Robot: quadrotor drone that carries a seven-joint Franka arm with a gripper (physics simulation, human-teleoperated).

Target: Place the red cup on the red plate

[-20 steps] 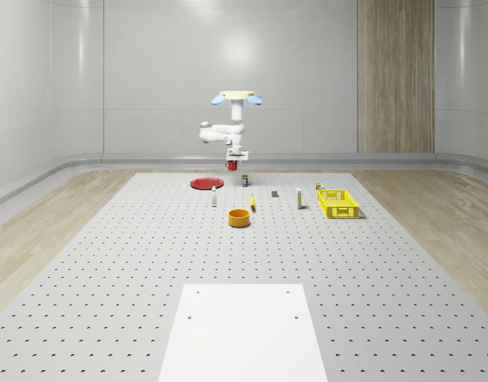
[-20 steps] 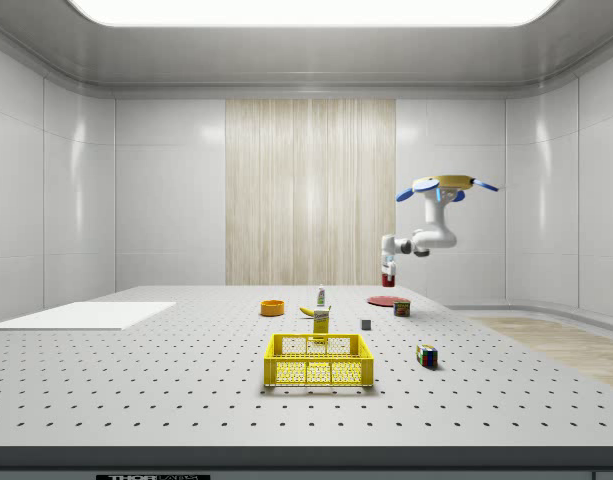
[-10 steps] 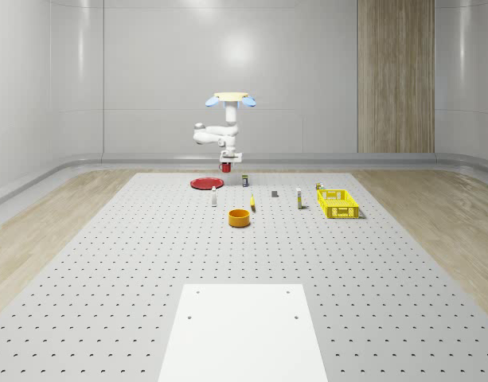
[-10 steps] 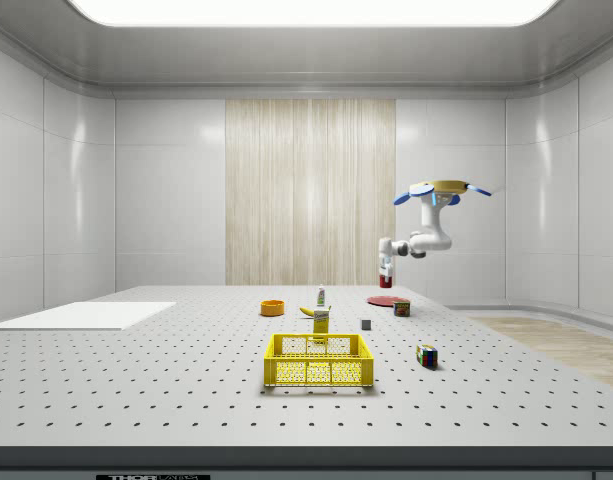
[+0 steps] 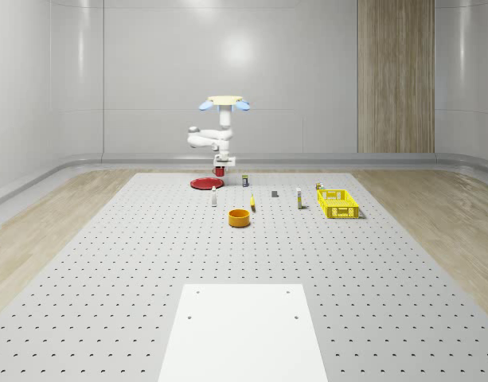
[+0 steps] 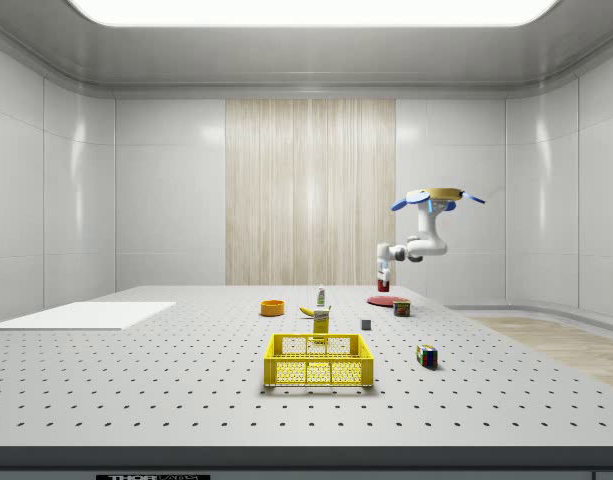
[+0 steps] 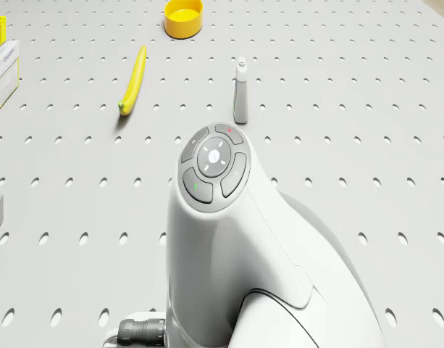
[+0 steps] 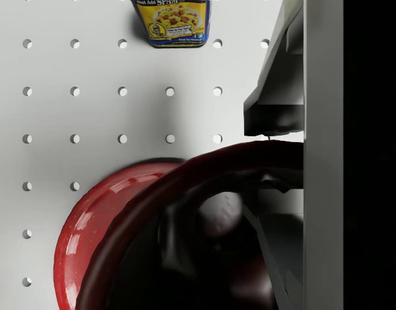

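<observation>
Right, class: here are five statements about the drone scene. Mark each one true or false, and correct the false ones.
1. The gripper holds the red cup. True.
2. The red cup already stands on the red plate. False: it hangs in the air above the plate's edge.
3. The drone rests on the table. False: it hovers above the plate's end of the table.
4. The banana lies inside the yellow crate. False: it lies on the table.
5. A food can stands near the plate. True.
</observation>
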